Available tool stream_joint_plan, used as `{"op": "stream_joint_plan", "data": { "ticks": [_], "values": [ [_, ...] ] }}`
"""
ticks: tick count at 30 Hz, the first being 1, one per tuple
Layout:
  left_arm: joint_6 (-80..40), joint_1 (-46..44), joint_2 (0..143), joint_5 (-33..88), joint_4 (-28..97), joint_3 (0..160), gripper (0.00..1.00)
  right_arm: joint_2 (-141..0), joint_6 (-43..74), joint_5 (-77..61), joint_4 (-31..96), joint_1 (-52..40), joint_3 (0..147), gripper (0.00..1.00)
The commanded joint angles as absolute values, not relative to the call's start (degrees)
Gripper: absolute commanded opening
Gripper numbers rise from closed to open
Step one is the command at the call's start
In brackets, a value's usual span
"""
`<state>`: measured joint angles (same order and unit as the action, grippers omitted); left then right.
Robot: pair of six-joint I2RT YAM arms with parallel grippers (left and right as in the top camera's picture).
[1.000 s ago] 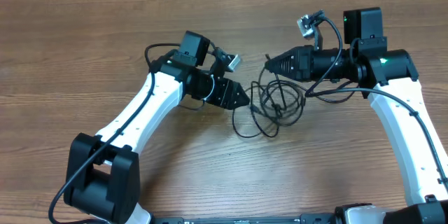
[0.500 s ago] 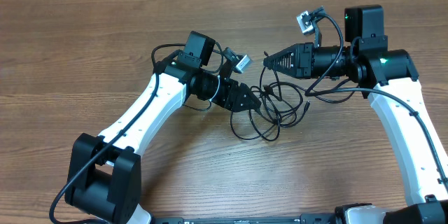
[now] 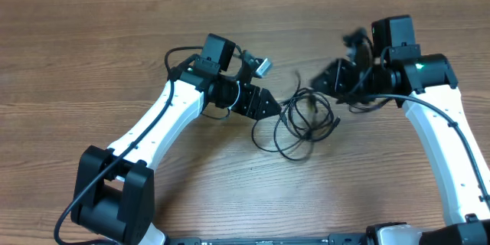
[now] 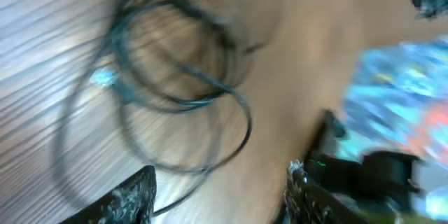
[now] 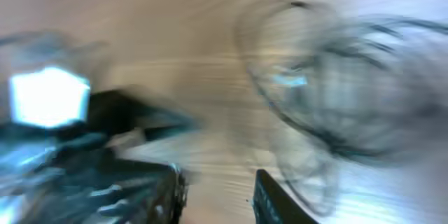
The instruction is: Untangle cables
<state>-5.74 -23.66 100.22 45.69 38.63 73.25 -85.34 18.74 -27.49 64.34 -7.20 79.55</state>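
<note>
The cables (image 3: 303,119) lie as a tangle of thin black loops on the wooden table between both arms. My left gripper (image 3: 274,107) is just left of the tangle, open and empty. In the left wrist view (image 4: 220,194) it stands apart over bare wood, with the loops (image 4: 175,77) ahead and one strand running close by the left finger (image 4: 133,196). My right gripper (image 3: 318,84) is motion-blurred at the tangle's upper right. In the right wrist view (image 5: 217,197) it is open and empty, with the blurred cables (image 5: 336,91) ahead to the right.
The wooden table (image 3: 92,53) carries only the cables and arms. A black wrist camera with a silver face sits on the left arm, above its gripper. The right arm's own wires (image 3: 367,99) loop close to the tangle's right edge.
My left gripper moved right toward the tangle, then eased back slightly. My right gripper swung back to the right and down, now blurred by motion. The loops shifted a little.
</note>
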Motion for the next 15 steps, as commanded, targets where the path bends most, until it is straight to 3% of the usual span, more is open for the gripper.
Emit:
{"op": "stream_joint_plan", "data": {
  "ticks": [1, 9, 15],
  "values": [
    [-11.57, -24.32, 99.33, 34.44, 39.88, 73.10, 0.60, -84.93, 25.71, 2.61, 69.43, -7.01, 80.86, 0.39],
    [-11.55, -27.68, 99.53, 34.50, 39.05, 73.10, 0.68, -84.93, 26.15, 10.46, 77.80, -7.01, 80.68, 0.47],
    [-11.94, -32.71, 100.71, 30.68, 34.89, 73.10, 0.67, -84.93, 30.70, 11.42, 78.59, -3.95, 80.68, 0.61]
  ]
}}
